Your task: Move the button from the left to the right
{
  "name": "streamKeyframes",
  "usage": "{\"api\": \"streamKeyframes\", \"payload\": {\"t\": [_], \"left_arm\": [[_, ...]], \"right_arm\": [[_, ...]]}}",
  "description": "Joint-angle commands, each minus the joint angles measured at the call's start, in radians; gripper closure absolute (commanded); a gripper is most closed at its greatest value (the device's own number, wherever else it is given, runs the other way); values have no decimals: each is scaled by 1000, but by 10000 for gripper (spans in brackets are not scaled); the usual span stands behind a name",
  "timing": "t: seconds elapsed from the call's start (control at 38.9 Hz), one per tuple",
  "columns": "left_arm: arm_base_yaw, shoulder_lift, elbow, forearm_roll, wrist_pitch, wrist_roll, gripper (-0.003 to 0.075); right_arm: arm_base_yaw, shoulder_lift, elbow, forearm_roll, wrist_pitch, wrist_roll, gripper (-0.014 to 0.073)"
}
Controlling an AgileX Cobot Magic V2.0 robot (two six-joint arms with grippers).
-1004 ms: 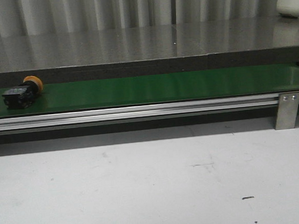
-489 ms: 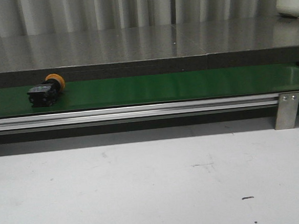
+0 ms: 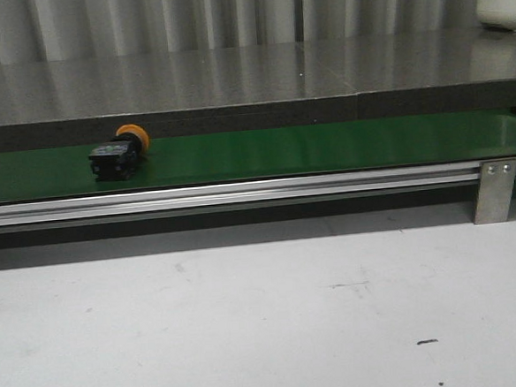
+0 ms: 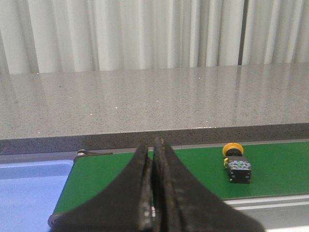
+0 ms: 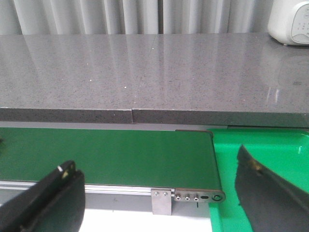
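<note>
A: Left wrist view: left tool (image 4: 153,193) pressed closed, gripping nothing. Right?
B: Right tool (image 5: 159,193) spread wide open, empty, above the green belt's (image 5: 120,157) end beside a green bin (image 5: 270,145).
A: Button?
B: The button (image 3: 119,154) lies on its side on the belt's left part, orange cap toward the grey desk (image 3: 250,74), well apart from both tools.

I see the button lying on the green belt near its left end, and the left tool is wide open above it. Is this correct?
Not quite. The left tool is shut, its fingers pressed together, as the left wrist view shows. The button does lie on the green belt near its left end.
</note>
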State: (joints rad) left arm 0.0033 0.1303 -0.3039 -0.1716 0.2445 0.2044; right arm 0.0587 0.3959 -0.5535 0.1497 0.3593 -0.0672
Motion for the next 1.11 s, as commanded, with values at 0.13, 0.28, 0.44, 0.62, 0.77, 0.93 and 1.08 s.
{"api": "streamKeyframes", "payload": {"t": [0.13,0.28,0.44,0.62,0.77,0.93,1.08], "left_arm": [[-9,8,-24,-13,-86,-12,741],[-9,8,-24,-13,-86,-12,741],[-9,8,-24,-13,-86,-12,741],[-9,8,-24,-13,-86,-12,741],[-9,8,-24,-13,-86,-12,741],[-9,8,-24,-13,-86,-12,741],[-9,8,-24,-13,-86,-12,741]], "right_arm": [[-4,14,-36,-71,-103,-55,-52],[-4,14,-36,-72,-101,-55,-52],[-4,14,-36,-72,-101,-55,-52],[-4,14,-36,-72,-101,-55,-52],[-4,14,-36,-72,-101,-55,-52],[-4,14,-36,-72,-101,-55,-52],[-4,14,-36,-71,-102,-55,-52]]}}
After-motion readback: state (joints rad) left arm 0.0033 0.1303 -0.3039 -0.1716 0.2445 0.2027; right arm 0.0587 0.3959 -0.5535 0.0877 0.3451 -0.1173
